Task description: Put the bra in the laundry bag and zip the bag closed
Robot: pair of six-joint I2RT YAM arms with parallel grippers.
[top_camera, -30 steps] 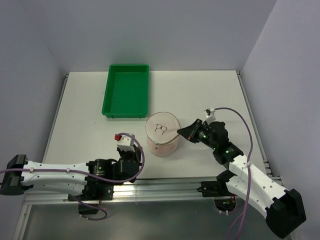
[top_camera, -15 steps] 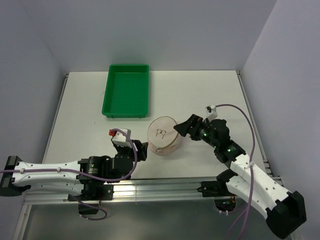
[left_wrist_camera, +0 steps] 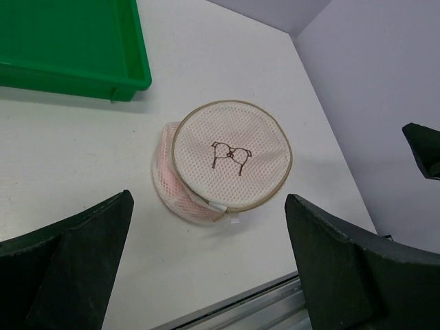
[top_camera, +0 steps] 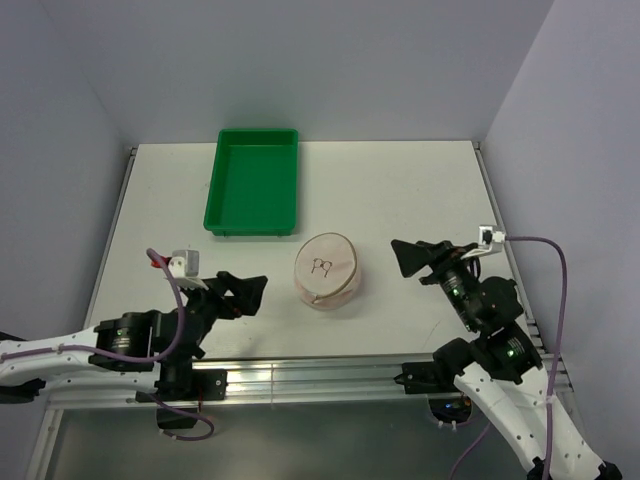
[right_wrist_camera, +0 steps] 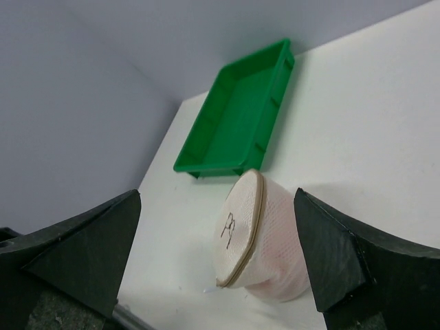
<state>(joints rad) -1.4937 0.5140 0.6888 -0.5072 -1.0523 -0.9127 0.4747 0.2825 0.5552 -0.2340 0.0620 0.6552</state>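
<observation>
The left gripper (top_camera: pixel 243 293) and right gripper (top_camera: pixel 412 258) are gaping wide, holding nothing. The bag (top_camera: pixel 325 268) is lying closed between them, touching neither, with the pink bra (left_wrist_camera: pixel 180 196) showing through its mesh.

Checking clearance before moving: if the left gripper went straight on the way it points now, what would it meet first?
Likely the round white mesh laundry bag, centred ahead of the left gripper; only bare white table between.

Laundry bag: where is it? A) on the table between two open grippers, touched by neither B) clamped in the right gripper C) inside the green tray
A: the laundry bag lies on the table, the left gripper and right gripper open and clear of it.
</observation>
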